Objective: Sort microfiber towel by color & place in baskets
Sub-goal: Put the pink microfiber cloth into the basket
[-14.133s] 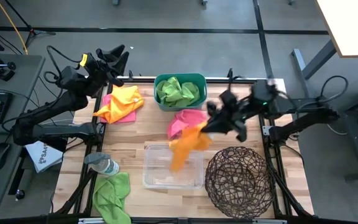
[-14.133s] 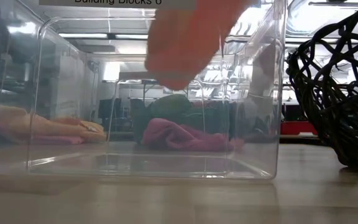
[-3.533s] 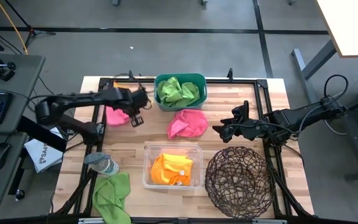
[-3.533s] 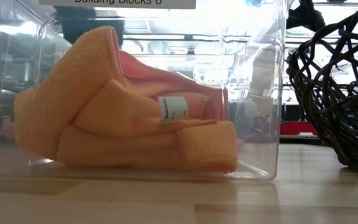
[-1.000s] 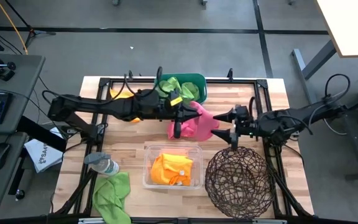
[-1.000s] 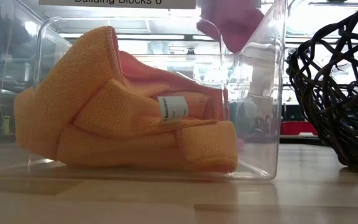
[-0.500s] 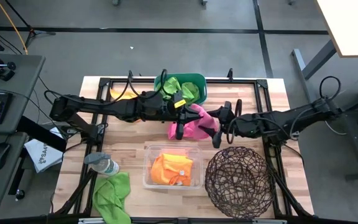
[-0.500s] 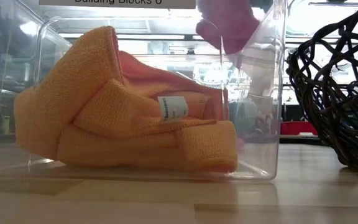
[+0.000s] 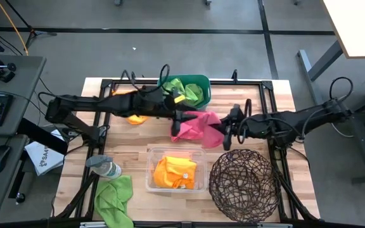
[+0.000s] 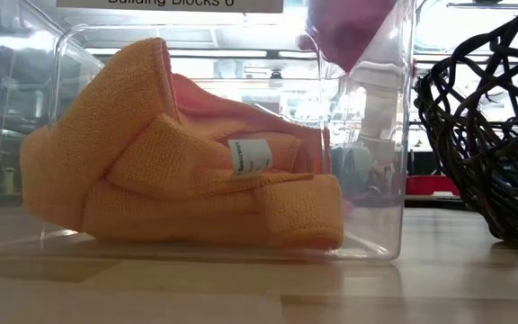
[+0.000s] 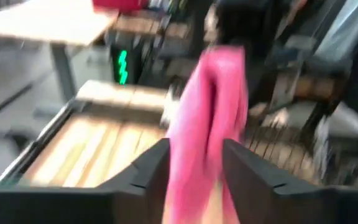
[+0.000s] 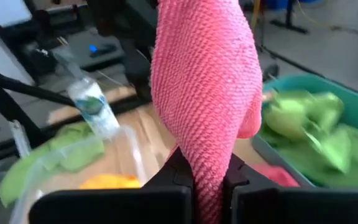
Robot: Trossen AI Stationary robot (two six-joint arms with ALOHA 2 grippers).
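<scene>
A hot pink towel [image 9: 201,122] spans the gap between both grippers, above the table's middle; in the low view it shows high up [image 10: 344,27] behind the clear bin. My left gripper [image 9: 181,118] is opening at its left end, my right gripper [image 9: 226,130] is shut on its right end. The teal tub [image 9: 203,81] at the far edge holds lime green towels [image 9: 181,88]. The clear bin [image 9: 151,171] holds yellow-orange towels [image 9: 175,171]. The wire basket [image 9: 243,183] sits near right. One green towel [image 9: 114,196] lies at the near left corner. My left gripper has the pink towel between its two parting fingers at one end [image 11: 199,165], coming level from the table's left. The cloth runs on from the fingers toward the other arm, bunched, clear of the table there. My right gripper pinches the towel's other end [image 12: 207,146] between its fingers, coming level from the table's right. The cloth is gathered into a thick fold here, with several layers.
A clear bottle [image 9: 104,166] lies near the left edge. Yellow-orange cloth [image 9: 134,118] lies under the left arm, more [image 9: 124,92] at the far left. Bare wood shows between the bin and the left edge. A black frame rail [image 9: 268,104] rims the table.
My right gripper has moved toward the table's left, up to the pink towel, and its wide-open fingers have shut on the towel's right end. My left gripper has begun to let go of the other end, and the towel now stretches between the two.
</scene>
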